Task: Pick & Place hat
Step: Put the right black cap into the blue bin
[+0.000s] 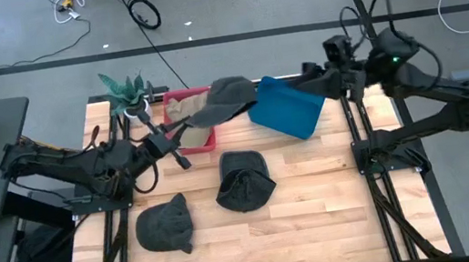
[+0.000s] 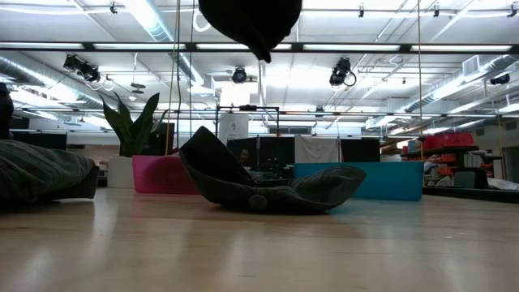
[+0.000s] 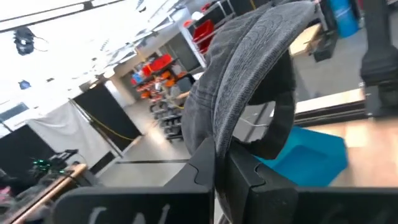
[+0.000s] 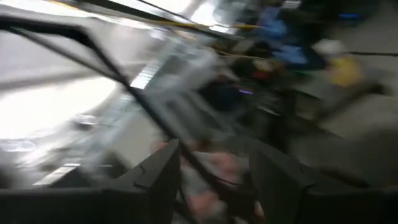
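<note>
A grey cap [image 1: 223,99] is up in the air between the pink bin [image 1: 203,138] and the blue bin [image 1: 286,107]. In the low view its underside [image 2: 251,23] hangs at the top of the picture. My left gripper [image 3: 219,158] is shut on it and reaches in from the table's left [image 1: 178,137]. My right gripper [image 4: 217,171] is open and touches nothing. It is over the far side of the blue bin [image 1: 305,75]. Two more dark caps lie on the table, one in the middle [image 1: 243,181] and one nearer the left [image 1: 165,225]. My left gripper pinches the grey cap's rim edge [image 3: 219,134] between its two fingers. The cap's crown [image 3: 261,43] stretches away beyond the fingertips. The cap is lifted clear of the table and bins, and its strap loop [image 3: 280,124] hangs free.
A potted plant [image 1: 125,91] stands at the far left corner beside the pink bin. In the low view the middle cap [image 2: 272,185] lies in front of the bins and the left cap [image 2: 40,172] at the picture's edge. Bare wood [image 1: 318,202] lies on the near right.
</note>
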Motion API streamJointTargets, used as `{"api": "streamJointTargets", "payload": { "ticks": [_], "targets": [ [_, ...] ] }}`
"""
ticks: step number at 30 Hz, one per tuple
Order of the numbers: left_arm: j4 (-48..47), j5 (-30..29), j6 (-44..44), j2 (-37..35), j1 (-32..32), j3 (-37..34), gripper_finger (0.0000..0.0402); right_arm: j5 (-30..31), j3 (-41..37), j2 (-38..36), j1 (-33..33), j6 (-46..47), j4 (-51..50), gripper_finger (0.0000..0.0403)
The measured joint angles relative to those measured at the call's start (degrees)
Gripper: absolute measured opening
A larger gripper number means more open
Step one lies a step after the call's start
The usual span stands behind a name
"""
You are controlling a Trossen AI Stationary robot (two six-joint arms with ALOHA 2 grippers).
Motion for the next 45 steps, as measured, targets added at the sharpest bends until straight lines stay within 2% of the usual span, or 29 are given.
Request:
{"api": "streamJointTargets", "payload": {
  "ticks": [3,5,7,11,16,19,25,28,33,39,45],
  "targets": [
    [0.75,4.88,-1.59,-0.02,1.41,0.0,0.0012,7.15,0.0,-2.31,0.01,-5.02,-12.77,0.0185],
    [2.8,9.33,-3.66,0.0,2.03,0.0,0.0012,13.03,-0.02,-3.11,0.01,-4.83,-19.42,0.0181],
    [6.5,14.26,-4.6,-0.01,2.24,0.01,0.0012,16.12,-0.02,-3.45,-0.01,-3.79,-22.98,0.0179],
    [12.63,19.56,-6.75,-0.04,2.48,0.02,0.0012,16.37,-0.02,-3.34,0.46,-9.42,-23.48,0.0178],
    [15.2,26.93,-14.11,-0.1,4.36,0.02,0.0012,19.29,-0.02,-2.78,2.13,-25.52,-19.91,0.0178],
    [15.73,27.41,-15.61,-0.17,4.9,0.02,0.0013,19.04,-0.02,-2.34,2.97,-31.7,-17.75,0.0178],
    [17.19,28.68,-18.19,-0.06,6.28,0.02,0.0012,18.14,-0.03,0.39,4.14,-36.69,-15.96,0.0183],
    [17.33,28.86,-18.17,-0.06,6.4,0.02,0.0013,15.81,-0.04,2.48,4.25,-38.09,-13.5,0.0202],
    [17.22,31.08,-19.51,-0.06,7.07,0.02,0.0012,15.38,-0.09,5.95,4.21,-40.34,-9.52,0.0255],
    [17.04,31.28,-20.7,-0.06,7.38,0.02,0.0012,18.82,-0.11,9.05,4.03,-41.34,-4.12,0.0303],
    [16.94,31.0,-20.9,-0.06,7.37,0.02,0.0012,22.84,-0.1,8.41,3.96,-43.41,-4.07,0.0305]
  ]
}}
